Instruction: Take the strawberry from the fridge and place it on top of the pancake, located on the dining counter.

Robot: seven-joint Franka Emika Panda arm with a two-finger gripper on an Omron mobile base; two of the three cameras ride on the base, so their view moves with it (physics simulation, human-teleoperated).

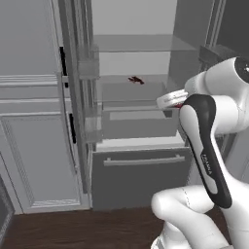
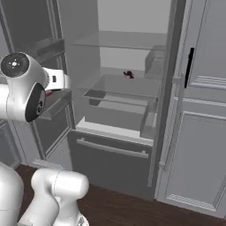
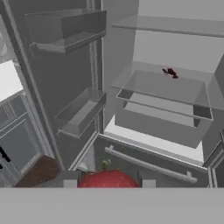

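Observation:
The fridge [image 1: 141, 177] stands open before me, its pale interior and glass shelves [image 2: 128, 86] in full view. In the hand view a bright red strawberry [image 3: 108, 178] sits between my two finger tips, and my gripper [image 3: 108, 184] is shut on it, outside the fridge and in front of the bottom drawer [image 3: 148, 164]. The hand [image 1: 171, 99] hangs at the fridge's right side, with a bit of red [image 1: 179, 105] under it. From the right base view the hand [image 2: 56, 80] is at the left door. The pancake and the dining counter are out of view.
A small dark red object [image 1: 136, 80] lies on the middle glass shelf. Both fridge doors stand open, with door bins [image 3: 81, 113] on the left one. A light grey panelled cabinet [image 1: 34, 146] flanks the fridge. Dark wood floor [image 1: 97, 228] lies below.

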